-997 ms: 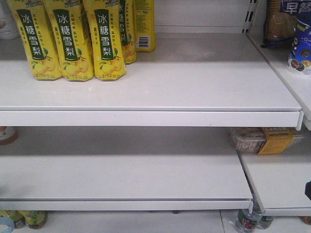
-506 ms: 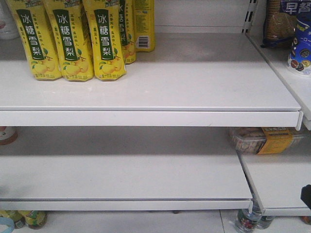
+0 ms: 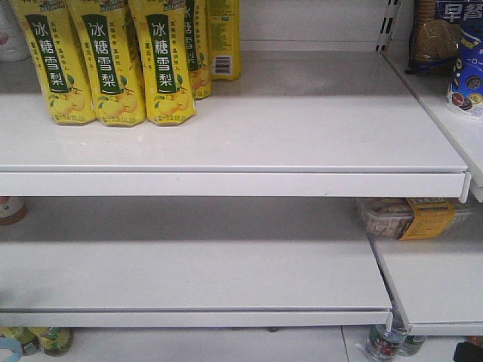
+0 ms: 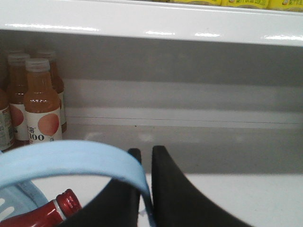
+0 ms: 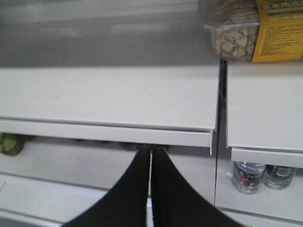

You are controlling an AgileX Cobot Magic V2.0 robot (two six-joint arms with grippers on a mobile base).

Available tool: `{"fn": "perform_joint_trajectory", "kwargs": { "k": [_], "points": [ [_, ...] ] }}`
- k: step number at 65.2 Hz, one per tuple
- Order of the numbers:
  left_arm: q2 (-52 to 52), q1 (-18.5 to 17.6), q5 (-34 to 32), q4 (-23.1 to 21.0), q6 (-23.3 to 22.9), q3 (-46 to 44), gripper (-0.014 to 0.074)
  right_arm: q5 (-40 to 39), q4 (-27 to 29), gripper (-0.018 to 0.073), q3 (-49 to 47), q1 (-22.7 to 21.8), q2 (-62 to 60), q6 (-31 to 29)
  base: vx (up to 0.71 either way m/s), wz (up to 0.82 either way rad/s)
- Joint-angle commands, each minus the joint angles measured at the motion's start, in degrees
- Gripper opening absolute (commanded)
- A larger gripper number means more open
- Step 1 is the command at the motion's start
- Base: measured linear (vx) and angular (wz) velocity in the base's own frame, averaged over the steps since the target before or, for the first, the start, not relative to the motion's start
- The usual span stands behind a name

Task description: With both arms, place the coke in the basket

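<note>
At seven o'clock in the left wrist view, the red-capped plastic coke bottle [image 4: 52,210] lies inside the pale blue slotted plastic basket [image 4: 14,203]. The left black wedge gripper [image 4: 144,163] pinches the basket's curved pale blue handle [image 4: 71,158], while the right black wedge gripper [image 5: 151,161] is pressed together and empty. I judge the left arm should keep the handle level and move slowly, so the bottle does not roll.

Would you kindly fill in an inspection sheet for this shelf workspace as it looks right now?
Surface: white shelves, mostly bare.
Job's things: coke lies in the basket, red cap showing; basket handle pale blue.
Clutter: yellow pear drink bottles on the upper shelf; orange juice bottles; snack box; water bottles at the bottom.
Grippers: left gripper pinches the basket handle; right gripper shut, holding nothing.
Cables: nothing seen.
Surroundings: neighbouring shelf unit to the right.
</note>
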Motion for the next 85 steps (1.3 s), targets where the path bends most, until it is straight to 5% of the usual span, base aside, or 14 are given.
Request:
{"fn": "perform_joint_trajectory", "kwargs": {
  "k": [1,16,25,40,65,85],
  "points": [
    [-1.23,-0.09,-8.88,2.73,2.41,0.11,-0.0006,-9.88,5.3,-0.0005,0.96,-6.67,-2.53,-6.88,0.0,0.0],
    [-1.23,-0.09,-8.88,2.73,2.41,0.11,-0.0006,-25.94,20.46,-0.0005,10.14,-17.28,-11.33,-23.78,0.0,0.0],
    [-1.24,-0.09,-8.82,2.42,2.41,0.05,-0.0006,-34.12,16.7,-0.0005,10.08,-19.4,-11.13,-27.7,0.0,0.0],
    [-1.24,-0.09,-8.7,2.42,2.41,-0.16,-0.0006,-44.94,13.46,-0.0005,10.08,-19.27,-11.13,-27.73,0.0,0.0],
    [-1.24,-0.09,-8.7,2.42,2.41,-0.16,-0.0006,-44.02,14.86,-0.0005,10.08,-19.44,-11.13,-26.29,0.0,0.0],
    [-1.24,-0.09,-8.7,2.42,2.41,-0.16,-0.0006,-40.9,13.82,-0.0005,10.08,-24.38,-11.08,-18.08,0.0,0.0]
  ]
}}
